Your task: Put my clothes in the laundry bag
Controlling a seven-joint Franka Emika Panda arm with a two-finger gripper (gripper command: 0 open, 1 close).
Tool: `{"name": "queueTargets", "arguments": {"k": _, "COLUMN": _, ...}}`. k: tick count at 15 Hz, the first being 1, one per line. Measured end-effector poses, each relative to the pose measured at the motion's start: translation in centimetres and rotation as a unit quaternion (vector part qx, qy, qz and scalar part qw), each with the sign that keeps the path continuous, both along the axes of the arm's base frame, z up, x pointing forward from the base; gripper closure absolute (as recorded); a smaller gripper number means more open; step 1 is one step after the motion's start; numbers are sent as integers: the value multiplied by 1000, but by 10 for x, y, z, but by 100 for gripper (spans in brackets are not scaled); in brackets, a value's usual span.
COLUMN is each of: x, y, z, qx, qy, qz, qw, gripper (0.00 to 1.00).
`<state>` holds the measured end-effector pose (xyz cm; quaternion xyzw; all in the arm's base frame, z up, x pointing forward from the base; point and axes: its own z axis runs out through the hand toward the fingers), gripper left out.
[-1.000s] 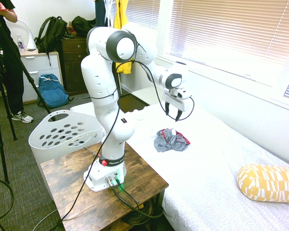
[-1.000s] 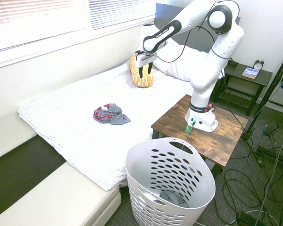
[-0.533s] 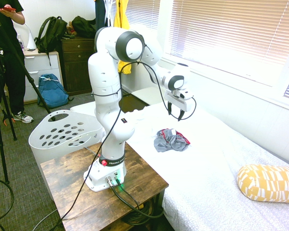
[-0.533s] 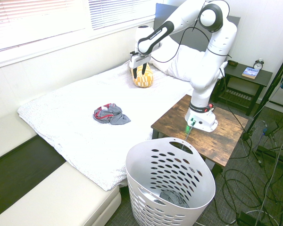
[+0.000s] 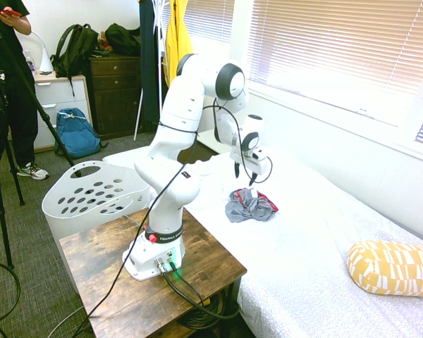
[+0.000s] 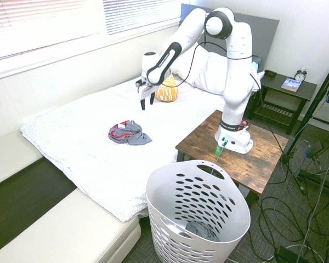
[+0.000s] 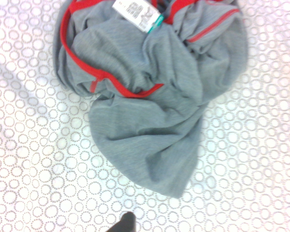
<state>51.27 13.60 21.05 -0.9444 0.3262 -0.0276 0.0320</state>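
The clothes [image 5: 249, 205] [image 6: 129, 132] [image 7: 150, 92] are a crumpled grey bundle with red trim and a white label, lying on the white bedspread [image 5: 317, 239] [image 6: 77, 142]. My gripper [image 5: 244, 177] [image 6: 145, 102] hangs open above the bundle, pointing down, with nothing between its fingers and a clear gap to the fabric. The wrist view looks straight down on the garment. The laundry bag [image 5: 92, 193] [image 6: 200, 213] is a white plastic basket with oval holes, standing on the floor beside the wooden table [image 5: 197, 267] [image 6: 263, 159]; some grey fabric lies at its bottom.
A yellow patterned pillow [image 5: 391, 266] [image 6: 167, 90] and white pillows [image 6: 208, 71] lie at the head of the bed. A yellow garment [image 5: 175, 46] hangs by the window. A blue backpack [image 5: 76, 132] sits on the floor, and a person [image 5: 10, 91] stands at the far left.
The arm has shifted a little and come down, bringing the open gripper lower, still well above the grey bundle. The clothes have not moved.
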Motion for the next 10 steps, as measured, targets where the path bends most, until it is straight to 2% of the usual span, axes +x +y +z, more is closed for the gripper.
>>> {"name": "queueTargets", "arguments": {"k": 4, "x": 3, "y": 14, "z": -94, "qx": -13, "qy": 4, "qz": 14, "qw": 1000, "gripper": 0}}
{"name": "queueTargets", "arguments": {"k": 10, "x": 32, "y": 19, "z": -187, "qx": -7, "qy": 15, "qz": 11, "qw": 1000, "gripper": 0}}
